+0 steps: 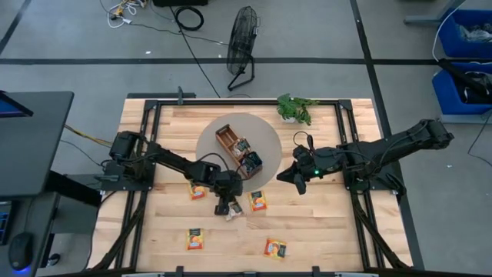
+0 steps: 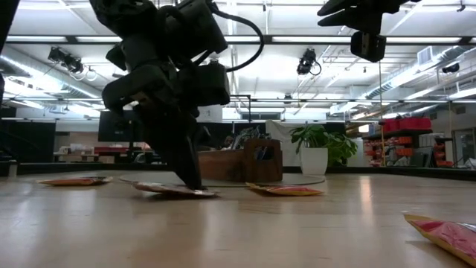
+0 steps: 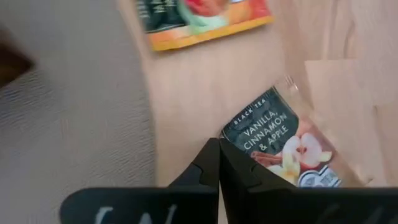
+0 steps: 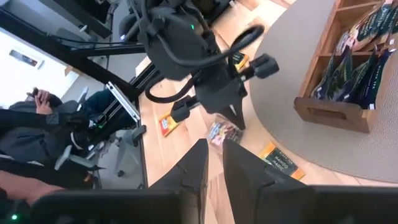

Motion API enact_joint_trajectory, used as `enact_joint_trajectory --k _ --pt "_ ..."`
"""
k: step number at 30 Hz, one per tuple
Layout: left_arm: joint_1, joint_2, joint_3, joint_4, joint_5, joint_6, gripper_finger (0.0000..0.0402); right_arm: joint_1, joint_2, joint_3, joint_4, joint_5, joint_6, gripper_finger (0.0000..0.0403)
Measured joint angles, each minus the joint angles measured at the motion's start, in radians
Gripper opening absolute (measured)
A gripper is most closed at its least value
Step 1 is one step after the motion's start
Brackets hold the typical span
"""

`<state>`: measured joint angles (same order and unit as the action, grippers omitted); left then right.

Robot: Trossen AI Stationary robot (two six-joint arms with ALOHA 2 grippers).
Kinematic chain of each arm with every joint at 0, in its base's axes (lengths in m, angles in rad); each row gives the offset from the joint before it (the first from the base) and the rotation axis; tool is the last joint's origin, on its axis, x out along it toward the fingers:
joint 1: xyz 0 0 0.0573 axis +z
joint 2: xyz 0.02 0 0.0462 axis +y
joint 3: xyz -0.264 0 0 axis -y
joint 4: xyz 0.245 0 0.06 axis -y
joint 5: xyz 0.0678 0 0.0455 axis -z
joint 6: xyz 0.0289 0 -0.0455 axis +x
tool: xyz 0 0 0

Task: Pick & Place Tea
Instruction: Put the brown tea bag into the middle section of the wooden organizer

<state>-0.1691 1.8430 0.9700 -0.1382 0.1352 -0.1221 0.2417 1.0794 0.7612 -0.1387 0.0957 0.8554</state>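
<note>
On the bare wood just off the edge of the round grey mat (image 1: 265,131), my left gripper (image 1: 227,208) stood tip-down with its fingers (image 3: 214,171) pinched together on the near edge of the vanilla, cinnamon and apple tea sachet (image 3: 283,149), which lay flat on the table (image 1: 323,231). I judged the sachet very light, thin and floppy, with a slick foil-like face; an edge or corner seemed the only workable hold, and such a shallow pinch could slip. An orange sachet (image 1: 258,201) lay just beside it, others well apart. Dark sachets already stood in the wooden tray (image 1: 237,148) on the mat. My right gripper (image 1: 297,180) waited above the table, jaws slightly apart, holding nothing.
</note>
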Motion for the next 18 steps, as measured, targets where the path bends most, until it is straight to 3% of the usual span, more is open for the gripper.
enact_joint_trajectory --k 12,18 --pt "0.01 -0.137 0.003 0.008 -0.005 -0.062 0.0001 -0.004 0.0 0.0 -0.054 0.002 0.071 0.0071" --pt "0.021 -0.168 0.003 0.015 -0.008 -0.12 0.0001 -0.016 0.023 0.0 -0.036 0.005 0.147 0.0123"
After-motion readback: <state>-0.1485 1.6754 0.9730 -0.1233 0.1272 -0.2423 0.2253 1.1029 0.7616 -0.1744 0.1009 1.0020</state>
